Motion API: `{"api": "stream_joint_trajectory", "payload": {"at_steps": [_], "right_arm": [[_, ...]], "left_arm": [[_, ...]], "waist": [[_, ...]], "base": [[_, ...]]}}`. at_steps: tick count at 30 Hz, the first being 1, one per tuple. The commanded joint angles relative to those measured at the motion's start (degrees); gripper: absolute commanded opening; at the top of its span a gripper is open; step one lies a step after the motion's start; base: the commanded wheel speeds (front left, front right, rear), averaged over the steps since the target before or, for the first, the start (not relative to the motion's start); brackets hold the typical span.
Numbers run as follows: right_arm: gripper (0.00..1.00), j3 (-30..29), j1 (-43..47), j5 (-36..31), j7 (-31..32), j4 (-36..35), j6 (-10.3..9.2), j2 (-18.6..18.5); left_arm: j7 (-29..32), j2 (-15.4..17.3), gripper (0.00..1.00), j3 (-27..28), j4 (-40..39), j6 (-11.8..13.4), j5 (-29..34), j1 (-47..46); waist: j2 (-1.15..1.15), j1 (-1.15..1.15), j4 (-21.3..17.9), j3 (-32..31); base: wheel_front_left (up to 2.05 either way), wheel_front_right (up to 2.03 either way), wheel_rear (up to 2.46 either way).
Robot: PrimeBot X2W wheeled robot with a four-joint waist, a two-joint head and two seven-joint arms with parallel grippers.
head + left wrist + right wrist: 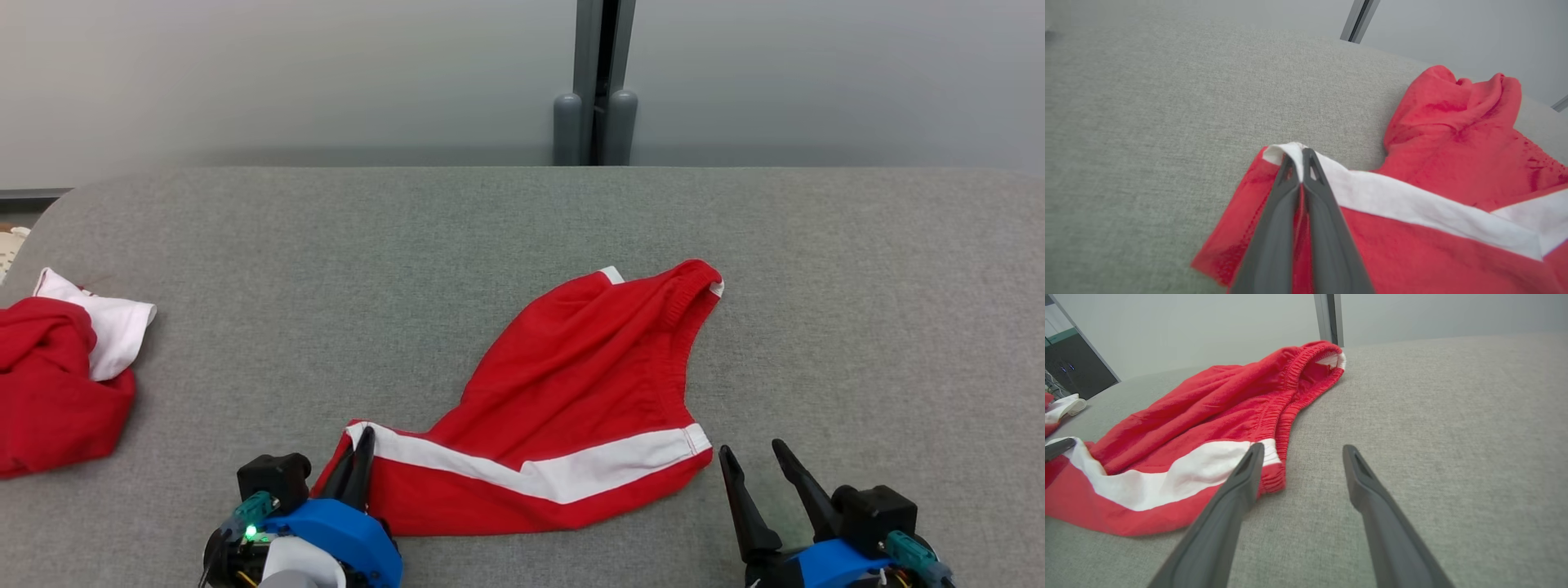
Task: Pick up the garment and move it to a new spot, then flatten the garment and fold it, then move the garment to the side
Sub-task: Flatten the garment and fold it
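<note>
Two claws, two different states: your left claw (363,437) is pressed together on the near left corner of the red shorts (588,384), pinching the cloth right where the white stripe (522,469) ends. Your right claw (749,447) stands spread and empty just beside the shorts' near right corner, at the low end of the elastic waistband (682,327); whether its inner finger brushes the hem I cannot tell. The shorts lie rumpled on the grey counter (408,245), creased through the middle, with the waistband running away from you on their right side. A separate red and white heap of cloth (49,392) sits well to the left of the shorts. By my reading you are early: one corner is gripped and nothing is flat or folded. Whether this is the new spot the pictures do not say. The second corner grip, the pull to flatten, the fold and the move aside are all left to do.
</note>
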Motion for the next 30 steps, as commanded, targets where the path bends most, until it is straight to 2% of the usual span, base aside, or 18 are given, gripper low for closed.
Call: {"api": "stream_joint_trajectory", "payload": {"at_steps": [1,7,14,22,30], "right_arm": [[1.00,0.08,-0.84,0.23,-0.19,-0.06,0.00,-0.07],[1.00,1.29,-2.09,1.81,-0.19,0.50,0.00,-0.08],[1.00,2.53,-4.91,2.58,-0.19,4.91,0.00,-0.10],[1.00,5.89,-8.18,4.36,-0.19,11.71,0.00,-0.11],[0.99,8.21,-9.29,5.69,-0.19,13.59,0.00,-0.13]], "left_arm": [[-0.27,0.00,0.00,0.30,-0.38,-0.15,0.28,-0.24],[-0.26,-0.56,0.00,0.97,-1.45,-0.15,1.54,1.78],[-0.26,-0.88,0.00,1.10,-1.13,-0.15,2.04,2.43],[-0.26,-1.32,0.00,1.09,-0.95,-0.15,2.30,2.42],[-0.26,-1.36,0.00,1.33,-0.93,-0.16,2.52,2.79]], "waist": [[0.00,0.00,0.32,-0.01],[0.00,0.00,2.16,-0.08],[0.00,0.00,3.41,0.55],[0.00,0.00,3.76,0.77],[0.00,0.00,3.48,0.79]], "base": [[0.00,0.00,0.00],[0.00,0.00,0.00],[0.00,0.00,0.00],[0.00,0.00,0.00],[0.00,0.00,0.00]]}}
